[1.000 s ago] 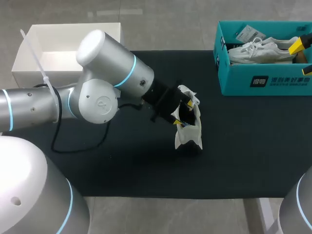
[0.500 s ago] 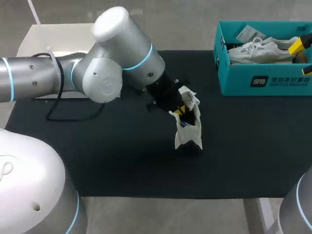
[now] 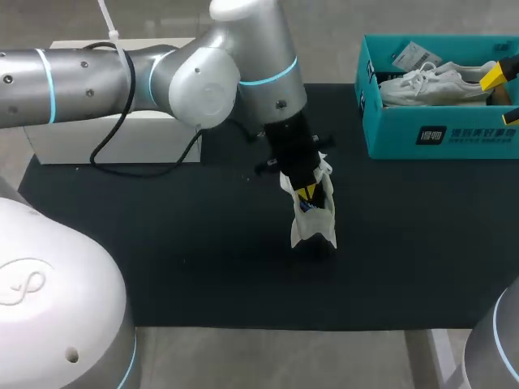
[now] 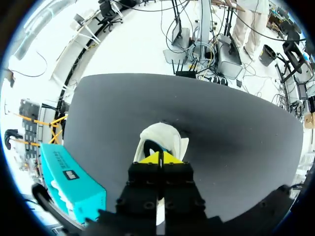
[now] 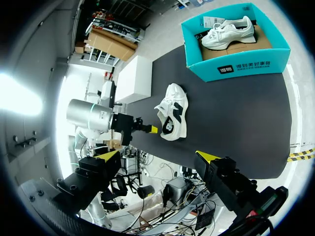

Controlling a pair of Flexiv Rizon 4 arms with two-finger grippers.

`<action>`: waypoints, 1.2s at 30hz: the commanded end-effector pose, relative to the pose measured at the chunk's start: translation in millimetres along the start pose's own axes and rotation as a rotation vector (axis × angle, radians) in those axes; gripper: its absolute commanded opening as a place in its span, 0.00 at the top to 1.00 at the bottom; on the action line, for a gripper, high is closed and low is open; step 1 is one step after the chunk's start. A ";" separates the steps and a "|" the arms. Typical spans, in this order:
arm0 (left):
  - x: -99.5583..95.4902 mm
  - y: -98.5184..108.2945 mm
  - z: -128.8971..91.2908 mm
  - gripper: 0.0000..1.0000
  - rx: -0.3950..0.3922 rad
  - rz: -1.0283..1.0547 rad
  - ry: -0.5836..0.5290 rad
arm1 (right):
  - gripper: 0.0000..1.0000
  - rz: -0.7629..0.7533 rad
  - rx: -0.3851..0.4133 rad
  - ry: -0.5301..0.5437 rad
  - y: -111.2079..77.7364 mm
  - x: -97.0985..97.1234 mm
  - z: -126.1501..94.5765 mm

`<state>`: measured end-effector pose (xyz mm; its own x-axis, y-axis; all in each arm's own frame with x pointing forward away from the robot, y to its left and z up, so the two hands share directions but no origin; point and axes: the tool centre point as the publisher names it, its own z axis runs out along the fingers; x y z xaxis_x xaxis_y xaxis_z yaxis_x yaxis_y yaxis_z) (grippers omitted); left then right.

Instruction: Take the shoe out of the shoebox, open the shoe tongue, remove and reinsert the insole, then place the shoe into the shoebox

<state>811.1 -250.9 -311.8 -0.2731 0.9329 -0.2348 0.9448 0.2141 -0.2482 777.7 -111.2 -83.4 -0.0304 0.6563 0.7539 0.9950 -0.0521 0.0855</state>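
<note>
Shoe (image 3: 313, 220) on black mat (image 3: 162, 243), well apart from shoebox (image 3: 422, 134). My left pincer (image 4: 160, 158) tips together at shoe's opening, grip on anything unclear; right pincer (image 5: 158, 155) spread wide. Shoe light, upper soft, sole stiffer: hold heel collar.

My left arm (image 3: 211, 89) slants across the far-left mat, over the white box (image 3: 105, 138), down to the sneaker (image 3: 312, 227), so that side's blocked. Right of the sneaker it's bare black mat (image 3: 405, 243) up to the teal shoebox (image 3: 438, 134). The near strip's open too.
</note>
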 end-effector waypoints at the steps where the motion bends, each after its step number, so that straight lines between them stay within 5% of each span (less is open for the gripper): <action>1: -8.2 12.8 15.0 1.00 0.055 0.027 0.110 | 0.00 0.001 0.002 -0.002 0.9 -0.3 0.4; 13: -1.6 29.2 47.7 1.00 0.015 0.081 0.189 | 0.00 0.001 0.002 -0.002 0.9 -0.3 0.4; 24: 1.8 14.2 67.8 1.00 0.076 0.061 0.164 | 0.00 0.001 0.002 -0.002 0.9 -0.3 0.4; 36: 2.8 37.7 32.8 1.00 -0.012 0.038 0.141 | 0.00 0.001 0.002 -0.002 0.9 -0.3 0.4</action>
<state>841.9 -257.3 -364.1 -0.2106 0.9702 -0.1196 0.9533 0.1768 -0.2447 777.7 -111.2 -83.3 -0.0304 0.6563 0.7539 0.9950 -0.0521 0.0855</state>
